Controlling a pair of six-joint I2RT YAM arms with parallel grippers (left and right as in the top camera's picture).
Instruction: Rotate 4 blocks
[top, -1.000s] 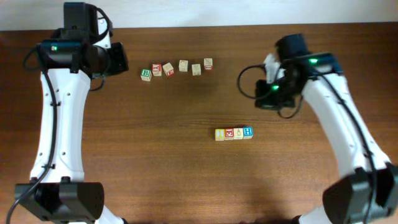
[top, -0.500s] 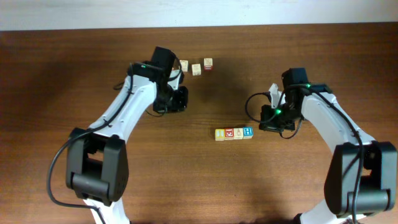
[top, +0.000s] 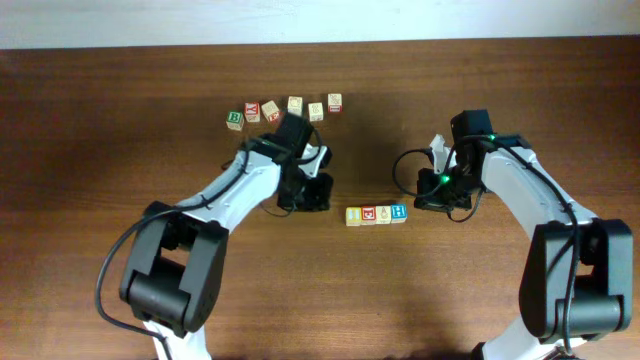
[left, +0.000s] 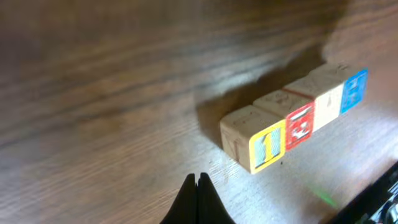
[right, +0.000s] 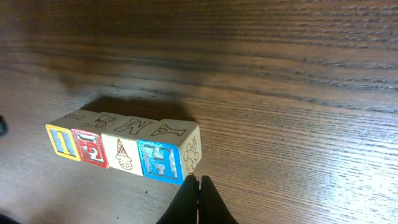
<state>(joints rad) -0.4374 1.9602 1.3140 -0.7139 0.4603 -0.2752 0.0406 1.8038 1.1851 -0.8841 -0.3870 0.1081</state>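
Observation:
Four blocks stand in a tight row at mid-table: yellow-faced, red-faced, pale with a cone picture, and blue H. The left wrist view shows the row from its yellow end. In the right wrist view the blue H block is nearest. My left gripper is shut and empty, a short way left of the yellow block. My right gripper is shut and empty, its tips at the lower right corner of the H block.
A loose line of other cubes lies at the back: a green B cube, a red K cube, and several more up to a red-marked one. Bare wooden table spreads in front of the row.
My left arm has swung from the far left across the table to just left of the row. My right gripper has come down and inward to the H end. The blocks have not moved.

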